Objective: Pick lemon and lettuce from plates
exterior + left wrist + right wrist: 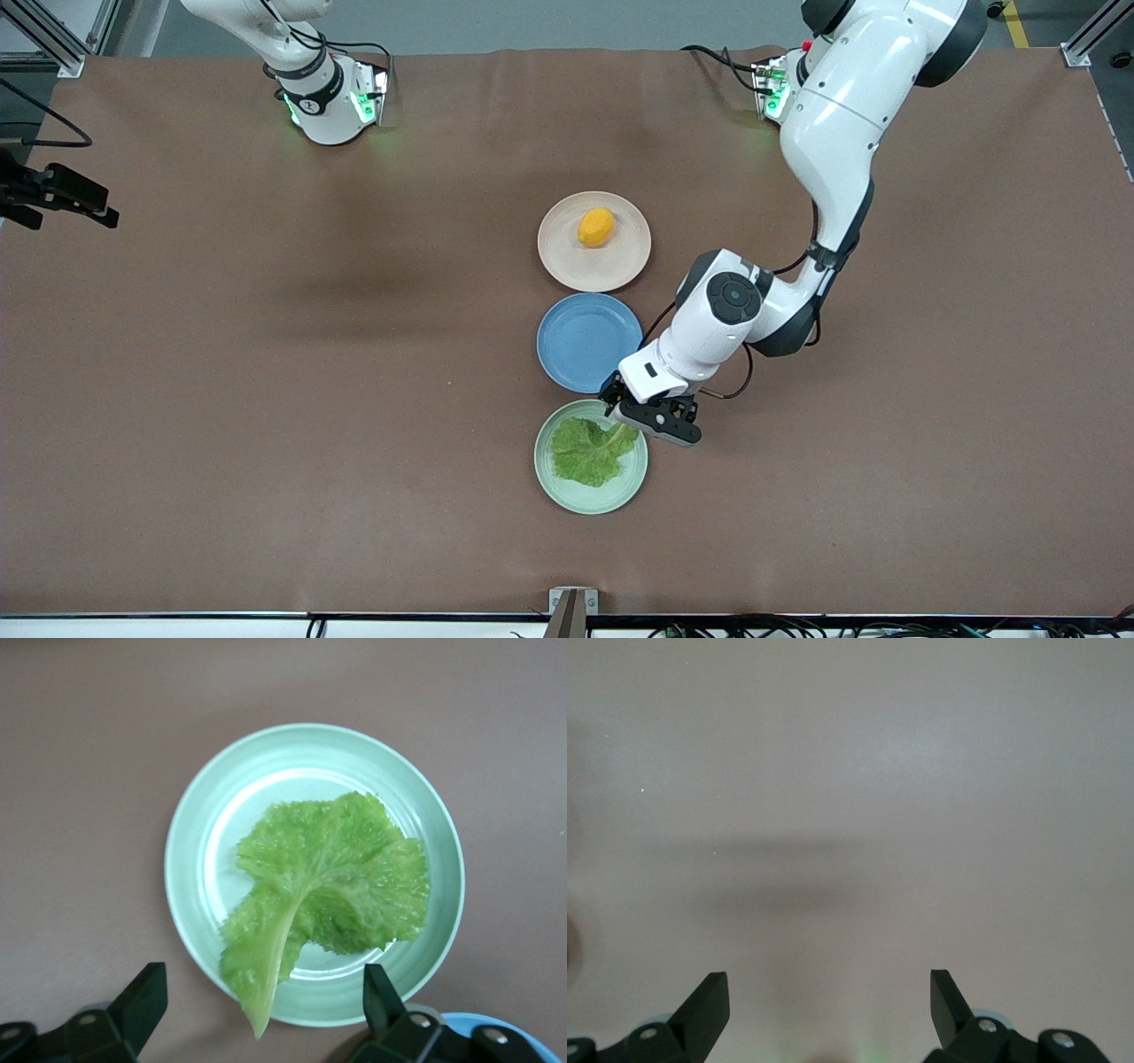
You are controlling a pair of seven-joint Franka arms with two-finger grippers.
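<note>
Your left gripper hangs with jaws spread and empty over the pale stem end of the lettuce, which lies on the mint green plate. The lemon sits on the beige-pink plate. Your right gripper waits, jaws apart, above bare tabletop; the front view cuts it off.

Three plates; one lemon; one lettuce; two arms.
</note>
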